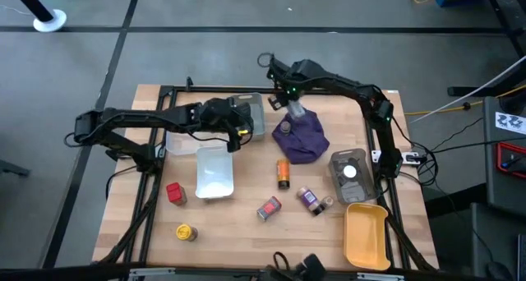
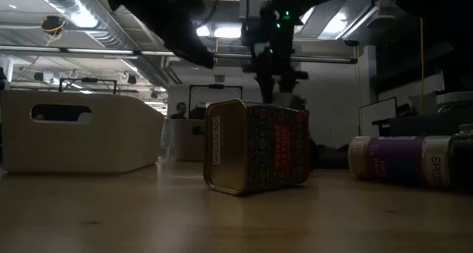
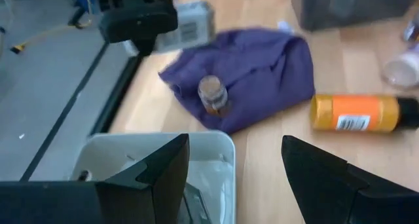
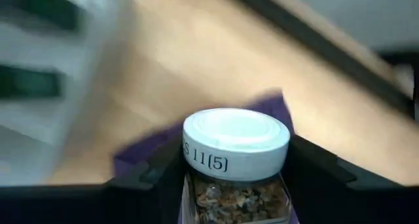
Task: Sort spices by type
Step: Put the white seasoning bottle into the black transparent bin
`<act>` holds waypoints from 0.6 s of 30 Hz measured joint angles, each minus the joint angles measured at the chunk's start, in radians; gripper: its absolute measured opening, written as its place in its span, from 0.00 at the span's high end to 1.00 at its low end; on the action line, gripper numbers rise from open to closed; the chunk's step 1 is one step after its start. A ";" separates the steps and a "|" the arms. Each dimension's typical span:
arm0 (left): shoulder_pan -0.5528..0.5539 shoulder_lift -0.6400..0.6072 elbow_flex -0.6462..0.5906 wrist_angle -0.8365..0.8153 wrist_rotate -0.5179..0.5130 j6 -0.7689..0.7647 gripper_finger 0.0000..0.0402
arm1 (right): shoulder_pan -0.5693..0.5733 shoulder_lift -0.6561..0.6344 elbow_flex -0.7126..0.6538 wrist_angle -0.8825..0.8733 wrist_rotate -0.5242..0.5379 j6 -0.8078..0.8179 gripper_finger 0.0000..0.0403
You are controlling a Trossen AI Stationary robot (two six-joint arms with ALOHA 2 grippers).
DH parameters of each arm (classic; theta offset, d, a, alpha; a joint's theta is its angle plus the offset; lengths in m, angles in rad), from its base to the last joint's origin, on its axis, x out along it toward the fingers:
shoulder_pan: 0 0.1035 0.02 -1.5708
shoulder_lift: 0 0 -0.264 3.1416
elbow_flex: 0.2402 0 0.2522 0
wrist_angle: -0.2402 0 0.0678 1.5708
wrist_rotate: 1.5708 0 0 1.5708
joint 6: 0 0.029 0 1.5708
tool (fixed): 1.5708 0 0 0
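Jar (image 4: 234, 160), white-capped: clamped in your right jaws (image 4: 232, 175), above the purple cloth (image 1: 301, 136) at upper centre of the high view, presumably lifted for sorting. Left jaws (image 3: 234, 178): parted, empty, over the clear tray (image 1: 214, 172). Loose on the desk (image 1: 246, 232): red tin (image 1: 175, 192), yellow jar (image 1: 186, 232), orange bottle (image 1: 283, 173), patterned tin (image 2: 256, 146), purple-labelled jar (image 1: 311, 200). Grey tray (image 1: 353, 172) contents: you cannot tell.

We cannot read the blurred label on the orange jar (image 3: 357, 112); the white-capped jar (image 4: 236, 160) is cut off below, and the purple-labelled jar (image 2: 414, 161) runs past the low view's edge
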State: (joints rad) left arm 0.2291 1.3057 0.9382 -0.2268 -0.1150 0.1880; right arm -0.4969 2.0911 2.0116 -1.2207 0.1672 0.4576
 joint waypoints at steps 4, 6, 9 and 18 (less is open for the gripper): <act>0.000 -0.076 0.000 0.001 0.000 -0.005 0.43 | 0.000 0.000 0.109 0.066 -0.011 -0.101 0.48; 0.000 -0.115 0.000 -0.001 0.000 -0.005 0.43 | 0.000 0.000 0.161 0.109 -0.053 -0.153 0.48; 0.000 -0.169 0.000 0.000 -0.001 -0.005 0.43 | 0.000 -0.001 0.223 0.182 -0.135 -0.225 0.48; 0.001 -0.260 0.000 0.003 -0.001 -0.008 0.43 | 0.001 -0.002 0.343 0.312 -0.410 -0.403 0.48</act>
State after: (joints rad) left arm 0.2298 1.0455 0.9382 -0.2234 -0.1162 0.1798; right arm -0.4963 2.0892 2.3542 -0.9089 -0.2425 0.0550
